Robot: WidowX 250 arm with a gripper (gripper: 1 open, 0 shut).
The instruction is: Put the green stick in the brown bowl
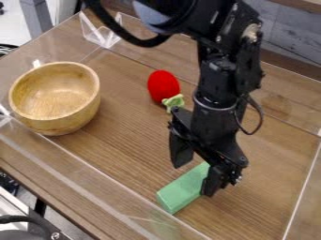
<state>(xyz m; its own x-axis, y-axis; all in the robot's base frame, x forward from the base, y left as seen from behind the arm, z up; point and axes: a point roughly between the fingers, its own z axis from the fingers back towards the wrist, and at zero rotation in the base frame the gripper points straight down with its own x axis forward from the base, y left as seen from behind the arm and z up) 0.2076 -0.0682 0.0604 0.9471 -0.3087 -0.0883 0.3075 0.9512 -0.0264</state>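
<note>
The green stick lies flat on the wooden table near the front, its far end hidden behind my gripper. My gripper hangs straight down over that end, jaws open and straddling the stick, fingertips down at the block's level. Nothing is held. The brown bowl stands at the left of the table, round, thick-walled and empty, well apart from the gripper.
A red strawberry toy with a small green leaf lies mid-table behind the arm. Clear acrylic walls run along the table's front and sides. A clear angled stand sits at the back left.
</note>
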